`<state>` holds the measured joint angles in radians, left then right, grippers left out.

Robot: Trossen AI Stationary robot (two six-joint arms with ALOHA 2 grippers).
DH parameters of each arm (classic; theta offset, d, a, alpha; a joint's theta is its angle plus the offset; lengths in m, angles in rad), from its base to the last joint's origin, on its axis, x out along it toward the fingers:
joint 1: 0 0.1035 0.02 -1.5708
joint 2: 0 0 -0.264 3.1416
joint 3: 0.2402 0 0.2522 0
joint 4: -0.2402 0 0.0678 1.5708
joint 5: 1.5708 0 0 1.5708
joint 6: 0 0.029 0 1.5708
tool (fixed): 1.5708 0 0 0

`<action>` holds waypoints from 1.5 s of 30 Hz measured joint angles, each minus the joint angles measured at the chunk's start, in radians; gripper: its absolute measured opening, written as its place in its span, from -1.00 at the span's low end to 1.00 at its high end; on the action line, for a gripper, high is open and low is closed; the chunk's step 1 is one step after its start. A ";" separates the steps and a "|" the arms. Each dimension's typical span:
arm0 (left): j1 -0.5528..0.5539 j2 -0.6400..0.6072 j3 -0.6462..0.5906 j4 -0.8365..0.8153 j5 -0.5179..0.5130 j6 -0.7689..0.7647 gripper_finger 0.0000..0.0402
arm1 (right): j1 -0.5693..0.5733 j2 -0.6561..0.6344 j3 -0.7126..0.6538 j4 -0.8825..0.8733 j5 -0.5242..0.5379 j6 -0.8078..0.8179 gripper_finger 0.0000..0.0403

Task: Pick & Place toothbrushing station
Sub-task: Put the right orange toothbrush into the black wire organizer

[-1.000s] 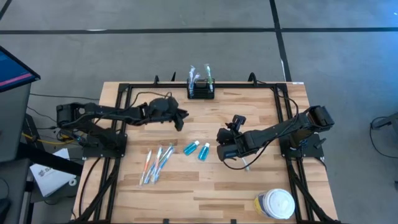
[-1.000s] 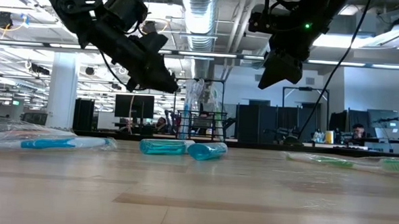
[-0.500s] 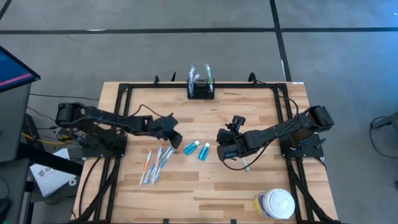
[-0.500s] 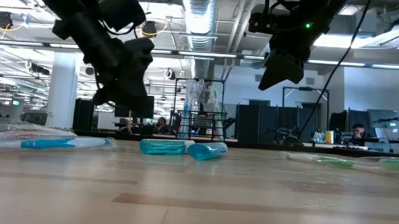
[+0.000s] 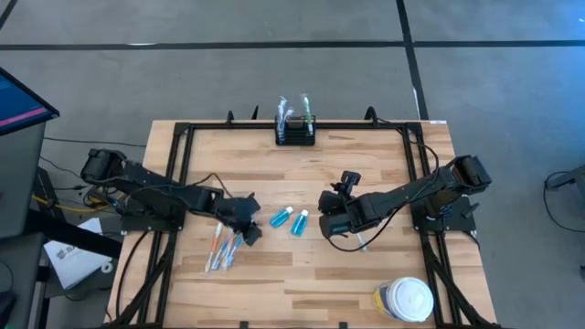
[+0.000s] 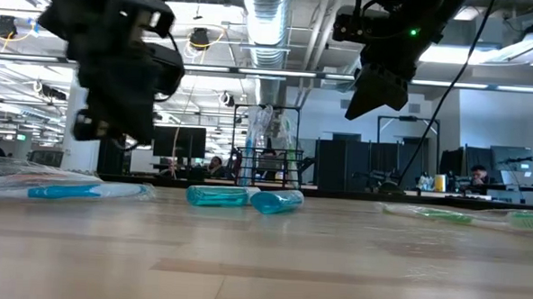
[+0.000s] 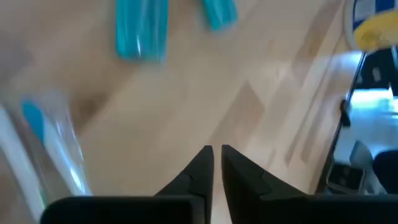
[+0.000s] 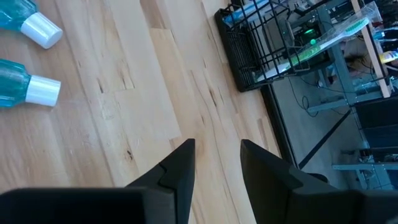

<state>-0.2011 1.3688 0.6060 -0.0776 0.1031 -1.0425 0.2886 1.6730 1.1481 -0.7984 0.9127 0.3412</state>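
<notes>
Though small, black toothbrushing station holds toothbrushes.

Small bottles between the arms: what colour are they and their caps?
Blue small bottles with white caps; right wrist view shows them best.

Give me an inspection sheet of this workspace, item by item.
Surface: wooden table, black frame rails round it.
Job's things: black holder at the far edge, wrapped toothbrushes standing in it.
Clutter: two blue bottles mid-table; wrapped toothbrushes lying flat; white-lidded jar at the near right.
Grippers: left gripper over the flat toothbrushes, nearly shut, holding nothing; right gripper open, raised beside the bottles.
Cables: loose along both arms.
Surroundings: grey floor; office with monitors behind.
</notes>
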 joint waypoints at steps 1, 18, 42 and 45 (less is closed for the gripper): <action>-0.021 -0.009 0.000 -0.015 0.000 -0.027 -0.92 | 0.000 0.000 0.000 0.000 0.000 0.000 -0.41; -0.234 -0.164 0.000 -0.450 -0.070 -0.414 -1.00 | -0.001 0.000 0.000 0.024 0.000 -0.008 -0.41; -0.247 -0.147 0.000 -0.458 -0.009 -0.445 -0.61 | -0.001 0.000 0.000 0.025 -0.024 -0.009 -0.41; -0.249 -0.134 0.000 -0.452 -0.016 -0.446 -0.54 | -0.001 0.000 0.000 0.025 -0.024 -0.009 -0.41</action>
<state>-0.4499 1.2351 0.6064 -0.5300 0.0872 -1.4888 0.2874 1.6730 1.1481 -0.7738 0.8886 0.3325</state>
